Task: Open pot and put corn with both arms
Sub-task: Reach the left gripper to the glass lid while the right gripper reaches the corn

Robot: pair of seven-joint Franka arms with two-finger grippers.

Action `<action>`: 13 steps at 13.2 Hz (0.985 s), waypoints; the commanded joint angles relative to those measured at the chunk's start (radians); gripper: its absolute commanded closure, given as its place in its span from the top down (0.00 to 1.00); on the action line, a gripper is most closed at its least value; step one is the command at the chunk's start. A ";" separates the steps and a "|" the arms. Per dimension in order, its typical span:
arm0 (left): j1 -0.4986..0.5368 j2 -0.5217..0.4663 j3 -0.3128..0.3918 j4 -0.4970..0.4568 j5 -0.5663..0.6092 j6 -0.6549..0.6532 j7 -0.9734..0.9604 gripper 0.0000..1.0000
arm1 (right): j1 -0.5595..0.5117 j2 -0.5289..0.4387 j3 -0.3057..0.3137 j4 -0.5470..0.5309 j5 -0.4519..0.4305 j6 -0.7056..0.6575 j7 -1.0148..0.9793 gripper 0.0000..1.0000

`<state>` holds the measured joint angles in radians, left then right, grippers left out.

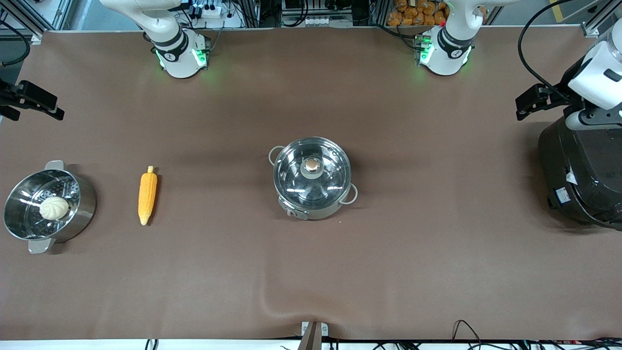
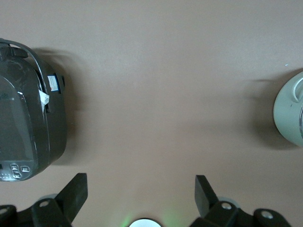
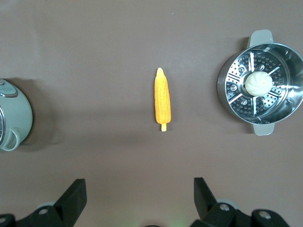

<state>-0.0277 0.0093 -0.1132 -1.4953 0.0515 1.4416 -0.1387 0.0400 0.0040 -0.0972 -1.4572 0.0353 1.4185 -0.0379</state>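
The shiny pot [image 1: 318, 212] stands at the table's middle, its glass lid [image 1: 333, 180] on it with a copper knob [image 1: 311, 166]. The corn [image 1: 147, 195] lies on the table toward the right arm's end; it also shows in the right wrist view [image 3: 162, 99]. My right gripper [image 1: 34, 104] is open and empty, high over the table's edge at the right arm's end; it shows in its wrist view [image 3: 139, 191]. My left gripper [image 1: 534, 99] is open and empty beside the rice cooker; it shows in its wrist view [image 2: 139, 189]. The pot's edge shows in both wrist views [image 2: 289, 113] [image 3: 16, 118].
A steel steamer pot [image 1: 83, 206] with a white bun [image 1: 54, 208] in it stands beside the corn, at the right arm's end. A large black rice cooker [image 1: 583, 175] stands at the left arm's end. The brown mat has a ripple near its front edge [image 1: 272, 296].
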 commanded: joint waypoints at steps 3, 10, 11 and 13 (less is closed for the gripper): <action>-0.006 0.020 -0.003 0.038 0.022 -0.003 0.021 1.00 | -0.018 -0.002 0.005 0.009 -0.002 0.000 -0.042 1.00; -0.226 0.194 -0.046 0.081 -0.021 0.161 -0.211 1.00 | -0.014 -0.001 0.008 -0.052 0.005 0.097 -0.034 1.00; -0.274 0.237 -0.045 0.116 -0.022 0.170 -0.249 1.00 | -0.014 0.005 0.008 -0.063 0.005 0.115 -0.034 1.00; -0.352 0.332 -0.051 0.188 -0.025 0.190 -0.425 1.00 | -0.012 0.010 0.008 -0.129 0.005 0.190 -0.036 1.00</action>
<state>-0.3198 0.2394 -0.1692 -1.4227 0.0422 1.6357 -0.4467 0.0341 0.0163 -0.0963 -1.5220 0.0342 1.5453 -0.0648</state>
